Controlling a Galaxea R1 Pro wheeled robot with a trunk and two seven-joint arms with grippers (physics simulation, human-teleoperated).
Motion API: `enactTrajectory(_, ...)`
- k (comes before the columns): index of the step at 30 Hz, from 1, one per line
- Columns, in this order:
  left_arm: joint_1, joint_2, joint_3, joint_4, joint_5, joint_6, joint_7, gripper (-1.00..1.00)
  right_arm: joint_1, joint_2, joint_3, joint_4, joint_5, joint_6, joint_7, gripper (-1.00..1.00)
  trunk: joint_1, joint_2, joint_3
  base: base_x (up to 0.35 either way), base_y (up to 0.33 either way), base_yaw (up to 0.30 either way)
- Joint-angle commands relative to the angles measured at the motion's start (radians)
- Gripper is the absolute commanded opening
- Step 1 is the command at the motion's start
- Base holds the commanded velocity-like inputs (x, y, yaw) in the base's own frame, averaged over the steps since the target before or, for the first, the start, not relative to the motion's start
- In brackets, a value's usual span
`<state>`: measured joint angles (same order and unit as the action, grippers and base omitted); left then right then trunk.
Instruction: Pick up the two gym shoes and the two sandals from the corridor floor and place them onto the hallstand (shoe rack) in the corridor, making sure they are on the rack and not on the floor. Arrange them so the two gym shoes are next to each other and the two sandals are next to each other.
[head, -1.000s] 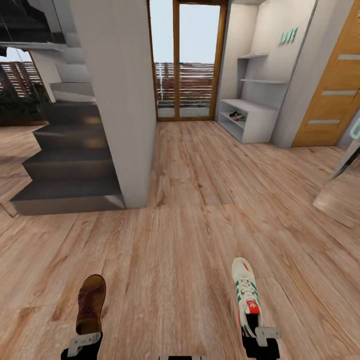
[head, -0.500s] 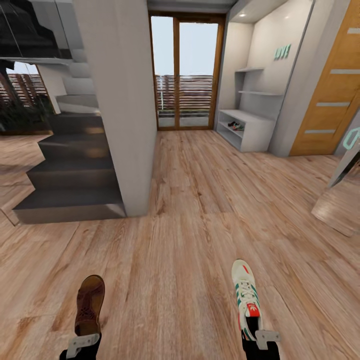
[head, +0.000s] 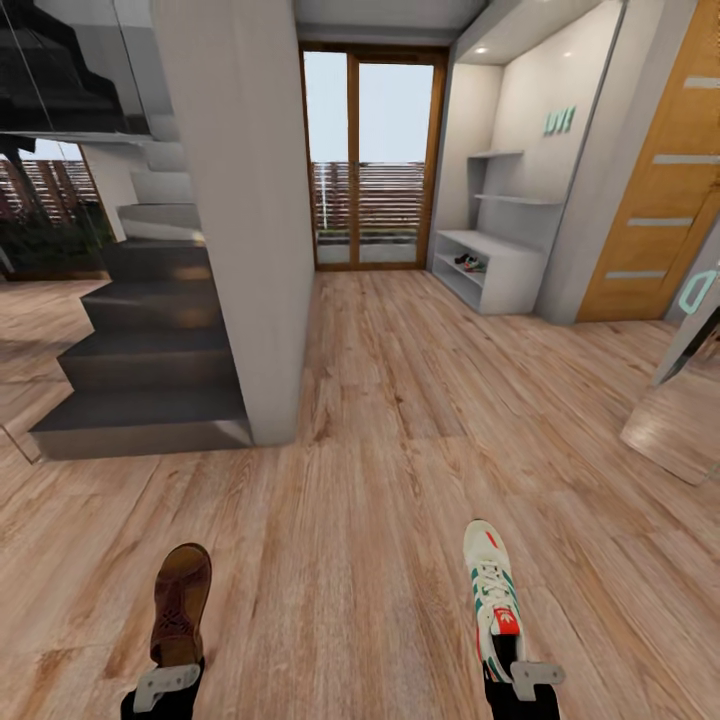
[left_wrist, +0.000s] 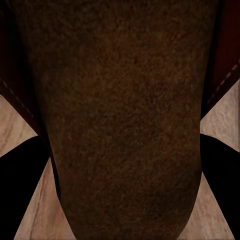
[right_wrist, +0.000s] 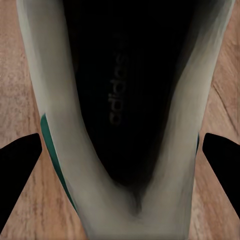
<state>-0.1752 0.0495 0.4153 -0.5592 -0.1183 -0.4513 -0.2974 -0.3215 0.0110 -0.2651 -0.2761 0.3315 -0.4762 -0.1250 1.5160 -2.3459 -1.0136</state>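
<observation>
Wood floor (head: 380, 420) runs ahead to our shoe rack (head: 500, 265), upper right. At lower left, our left hand (head: 165, 685) clamps a sandal (head: 180, 605); at lower right, our right hand (head: 530, 678) clamps a sneaker (head: 493, 595).

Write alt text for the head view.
The left gripper carries a brown sandal and the right gripper a white gym shoe over the wood floor; the grey-white hallstand stands far ahead beside glass doors.

sandal (head: 181, 604): dark brown, at left claw (head: 165, 686)
sneaker (head: 494, 596): white, green stripes, red patch, at right claw (head: 527, 678)
floor (head: 400, 420): light brown wood grain
</observation>
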Motion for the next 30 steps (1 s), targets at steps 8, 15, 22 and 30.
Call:
enactTrajectory(8,0.007,-0.005,0.007,-0.001,-0.011,-0.009,-0.011,-1.0,-0.001,0.001,-0.005,0.001,0.011,-0.002,-0.005,-1.0,0.0,0.0,0.012,0.0,0.0,0.0)
enactTrajectory(15,0.014,-0.008,0.006,-0.004,-0.009,-0.008,-0.003,-1.0,-0.001,0.002,-0.005,0.001,0.011,-0.002,-0.007,-1.0,0.0,0.0,0.017,0.159,0.0,0.0)
enactTrajectory(22,0.017,-0.011,0.004,-0.002,-0.008,-0.01,-0.002,-1.0,-0.001,0.002,-0.006,-0.001,0.009,-0.002,-0.009,-1.0,0.0,0.0,0.018,0.318,-0.044,0.0)
enactTrajectory(30,0.02,-0.011,0.003,-0.003,-0.008,-0.012,-0.004,-1.0,-0.001,0.001,-0.007,-0.002,0.009,-0.002,-0.01,-1.0,0.0,0.0,0.018,0.292,-0.143,-0.176)
